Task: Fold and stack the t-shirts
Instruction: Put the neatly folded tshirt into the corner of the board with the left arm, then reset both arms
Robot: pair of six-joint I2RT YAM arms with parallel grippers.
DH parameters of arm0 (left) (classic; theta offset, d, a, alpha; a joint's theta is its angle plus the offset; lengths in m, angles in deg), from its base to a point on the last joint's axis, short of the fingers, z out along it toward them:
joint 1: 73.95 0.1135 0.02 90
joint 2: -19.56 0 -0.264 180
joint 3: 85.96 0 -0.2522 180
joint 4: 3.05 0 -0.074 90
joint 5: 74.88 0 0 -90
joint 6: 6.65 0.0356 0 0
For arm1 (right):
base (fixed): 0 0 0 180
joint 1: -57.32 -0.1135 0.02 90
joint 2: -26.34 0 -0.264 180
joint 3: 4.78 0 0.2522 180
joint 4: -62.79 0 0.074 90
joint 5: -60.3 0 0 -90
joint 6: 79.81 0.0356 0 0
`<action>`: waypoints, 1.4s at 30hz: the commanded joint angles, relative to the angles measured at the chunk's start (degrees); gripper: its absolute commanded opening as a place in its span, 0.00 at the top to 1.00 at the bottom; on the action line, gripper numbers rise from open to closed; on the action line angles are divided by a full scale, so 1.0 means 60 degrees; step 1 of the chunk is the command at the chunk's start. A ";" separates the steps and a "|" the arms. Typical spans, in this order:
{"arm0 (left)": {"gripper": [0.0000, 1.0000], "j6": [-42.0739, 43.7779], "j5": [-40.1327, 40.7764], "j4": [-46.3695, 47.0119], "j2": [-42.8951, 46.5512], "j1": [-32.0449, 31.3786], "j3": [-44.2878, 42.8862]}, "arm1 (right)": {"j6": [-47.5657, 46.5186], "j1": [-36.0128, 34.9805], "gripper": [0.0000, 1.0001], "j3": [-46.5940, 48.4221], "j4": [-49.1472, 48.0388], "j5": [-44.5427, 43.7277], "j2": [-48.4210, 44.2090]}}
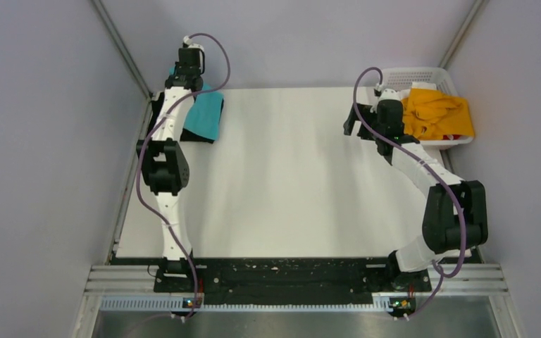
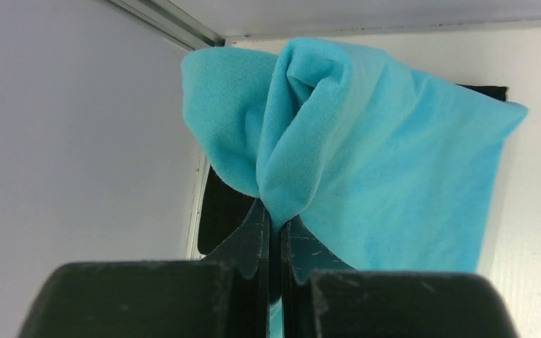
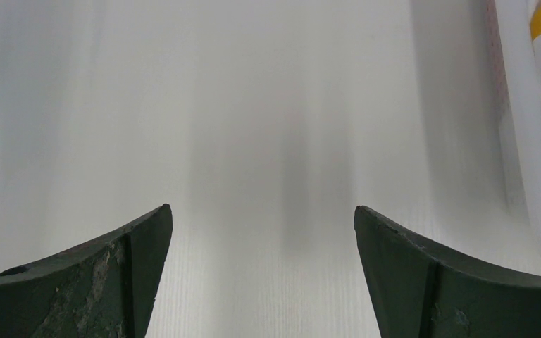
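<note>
The left wall (image 1: pixel 42 141) is a plain pale grey-lilac panel. It meets the back wall (image 1: pixel 289 35) at a slanting metal post (image 1: pixel 120 46). The left arm (image 1: pixel 165 165) reaches from its base at the near edge along this wall into the far-left corner of the table (image 1: pixel 289 176).

In that corner the left gripper (image 2: pixel 273 220) is clamped tight on a pinched fold of the turquoise-blue t-shirt (image 2: pixel 394 176). The cloth bunches upward from between the two fingers and spreads away to the right. The shirt sits at the far-left edge of the table, just beside the wall. Under it a black t-shirt (image 2: pixel 222 208) shows as a dark edge along its left side and at its far right corner, lying flat on the table.

The table top is a white, faintly ribbed sheet with soft grey shading across its middle. A black strip (image 1: pixel 282 274) carrying both arm bases runs along its near edge. In front of that strip lie pale metal rails (image 1: pixel 289 304).

Toward the far right, the right arm (image 1: pixel 437 190) bends back over the table. The right gripper (image 3: pixel 261 208) has its fingers spread wide and holds nothing. Only white table shows between the fingers, with a faint shadow on it.

Just beside the gripper, a white lattice basket (image 1: pixel 415 74) stands in the far-right corner. The orange-yellow t-shirt (image 1: pixel 440 116) is heaped in it and spills over the near rim. Behind the basket, a second post runs up where the right wall (image 1: pixel 528 105) meets the back wall, in the same pale tone.
</note>
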State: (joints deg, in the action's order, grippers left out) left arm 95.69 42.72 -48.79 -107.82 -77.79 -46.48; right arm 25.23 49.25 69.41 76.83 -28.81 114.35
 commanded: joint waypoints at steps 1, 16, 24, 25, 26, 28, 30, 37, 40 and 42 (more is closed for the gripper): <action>1.00 0.0184 -0.0946 0.1155 -0.0377 0.0545 -0.0391 | -0.0095 0.0042 0.02 0.0527 -0.0060 -0.0118 0.0044; 0.64 0.0038 -0.1660 0.2120 -0.1297 0.1562 -0.0334 | -0.0143 0.0044 0.02 0.0703 0.1112 -0.0911 0.0265; 0.01 -0.1381 -0.0485 0.2253 -0.0830 0.1551 -0.0234 | 0.0019 0.0055 0.02 0.0594 0.1333 -0.1014 -0.0092; 0.01 -0.1582 -0.0756 0.2134 -0.0612 0.1541 -0.0129 | 0.0044 0.0044 0.01 0.0539 0.1299 -0.1001 -0.0173; 0.01 -0.1818 -0.0982 0.2022 -0.0371 0.1527 0.0066 | 0.0074 0.0044 0.01 0.0460 0.1291 -0.0998 -0.0258; 0.01 -0.2376 -0.1390 0.1936 0.0239 0.1472 0.0643 | 0.0127 0.0042 0.01 0.0266 0.1241 -0.1007 -0.0430; 0.01 -0.2948 -0.1958 0.1845 0.0950 0.1408 0.1345 | 0.0245 0.0050 0.01 0.0021 0.1173 -0.0992 -0.0652; 0.01 -0.5208 -0.3831 0.2624 0.4088 0.0950 0.5651 | 0.0745 0.0044 0.01 -0.1532 0.0500 -0.1076 -0.1726; 0.01 -0.5677 -0.4084 0.3594 0.5586 0.0359 0.8117 | 0.1015 0.0042 0.01 -0.2249 0.0326 -0.1367 -0.2329; 0.01 -0.5895 -0.4486 0.4082 0.6574 -0.0093 0.9639 | 0.1130 0.0043 0.01 -0.2773 0.0220 -0.1644 -0.2777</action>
State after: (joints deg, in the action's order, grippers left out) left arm 66.77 21.80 -32.36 -77.92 -73.57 -2.46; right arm 29.48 49.25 56.82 81.70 -35.30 103.44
